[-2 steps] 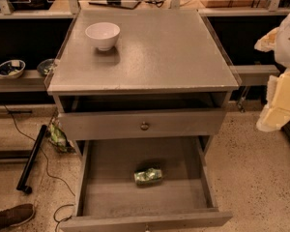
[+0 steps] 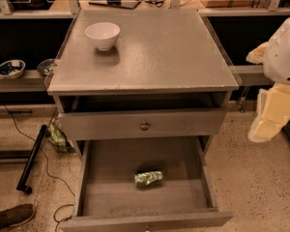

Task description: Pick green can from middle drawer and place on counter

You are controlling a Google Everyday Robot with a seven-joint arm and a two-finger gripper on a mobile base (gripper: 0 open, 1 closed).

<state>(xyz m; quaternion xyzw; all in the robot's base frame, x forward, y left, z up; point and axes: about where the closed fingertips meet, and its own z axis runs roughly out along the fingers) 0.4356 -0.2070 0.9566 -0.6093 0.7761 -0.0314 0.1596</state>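
Because the green can point(image 2: 148, 178) lies on its side, it may roll away if it is nudged rather than gripped squarely. It rests near the middle of the plank floor of the middle drawer point(image 2: 111, 197), which is pulled well out at the bottom of the view, and it touches none of the walls. Its long axis runs roughly left to right, so a grasp along that axis would likely slip off the ends.

Just above the back of the open drawer sits an upper drawer front point(image 2: 183, 124) with a brass knob point(image 2: 145, 126). A reach coming in too far back could strike it.

Above that is the counter point(image 2: 164, 57), a flat grey top with a white bowl point(image 2: 103, 35) near its back left corner. A can set down beside the bowl could knock it, and one set near an edge could tip off.

The hand point(image 2: 270, 115) hangs at the right edge of the view, beside the counter's right side, higher than the drawer and well apart from the can. It has no hold of the can; it is fully open. Its way down to the can must clear the drawer's right wall point(image 2: 206, 178).
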